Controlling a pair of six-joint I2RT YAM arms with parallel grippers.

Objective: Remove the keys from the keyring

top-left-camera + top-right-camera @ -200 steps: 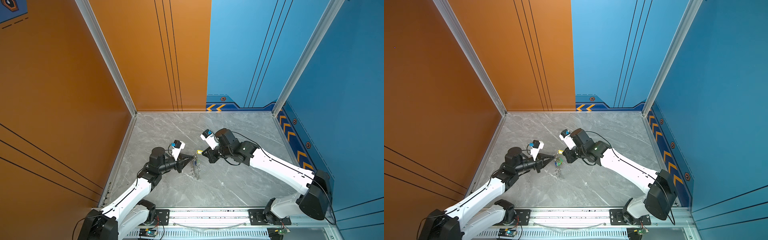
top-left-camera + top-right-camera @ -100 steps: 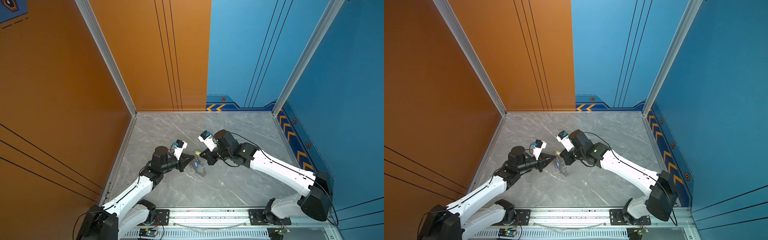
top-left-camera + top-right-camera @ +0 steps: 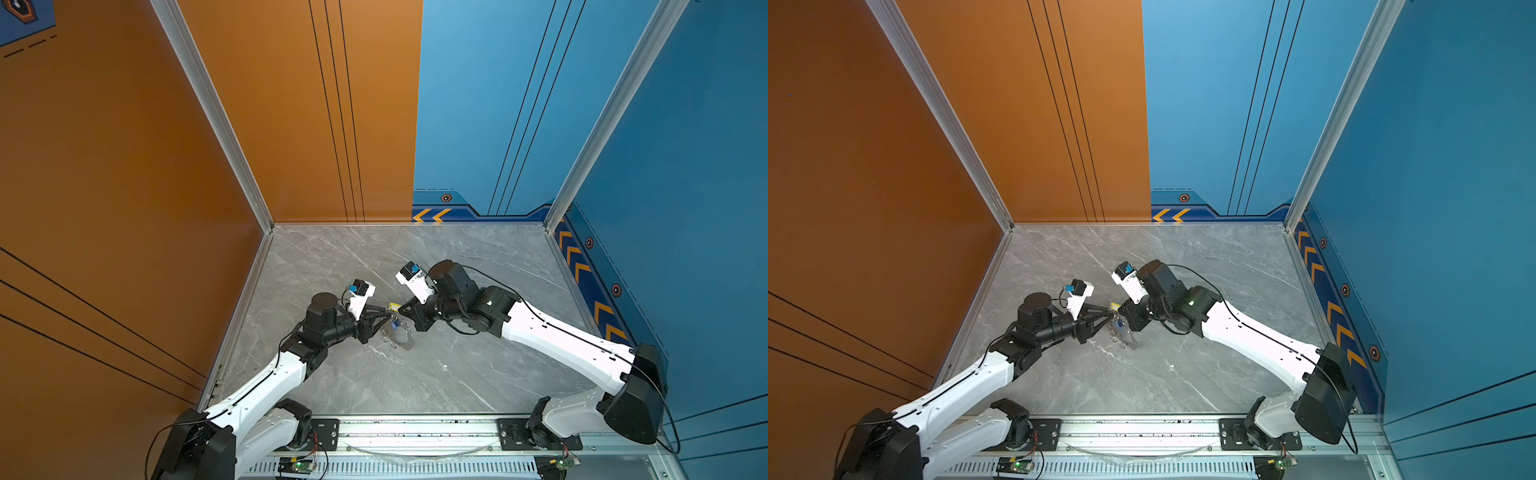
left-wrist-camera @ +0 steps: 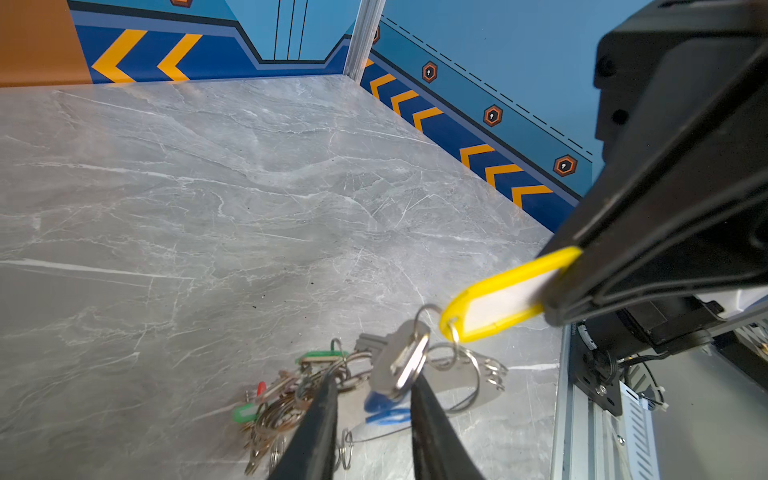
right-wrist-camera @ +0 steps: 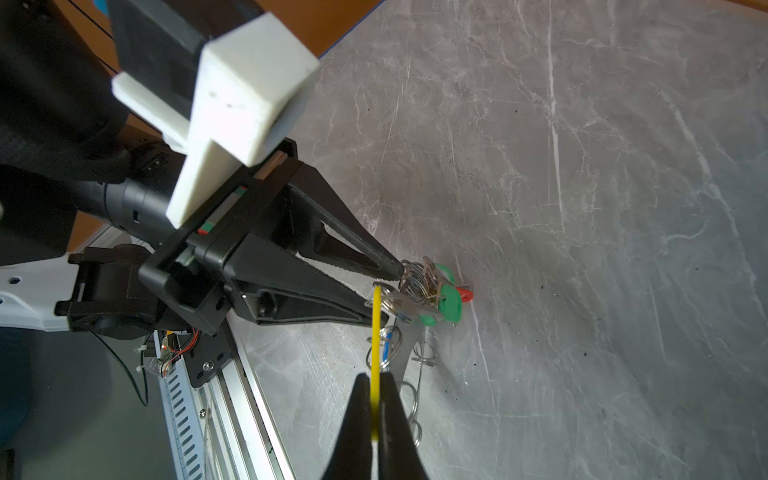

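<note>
Left hand (image 4: 374, 382) just part-opened astride silver metal key (image 4: 401, 359); right hand (image 5: 375, 376) stays clamped on yellow plastic tag (image 4: 498, 299). Removal probably incomplete.

A grey marble table (image 3: 415, 257) with pale veins fills the lower middle in both top views; up close, small dark specks (image 4: 311, 284) dot it. An orange wall (image 3: 124, 166) takes the left and upper middle, and a blue wall (image 3: 685, 145) the right. Aluminium posts (image 3: 216, 120) rise from the far corners. Yellow chevrons (image 3: 432, 215) and hexagon badges (image 3: 446, 198) line the blue wall's foot. A metal rail (image 3: 415, 430) crosses the bottom edge, with a small board (image 3: 297, 464) lit green below it.
</note>
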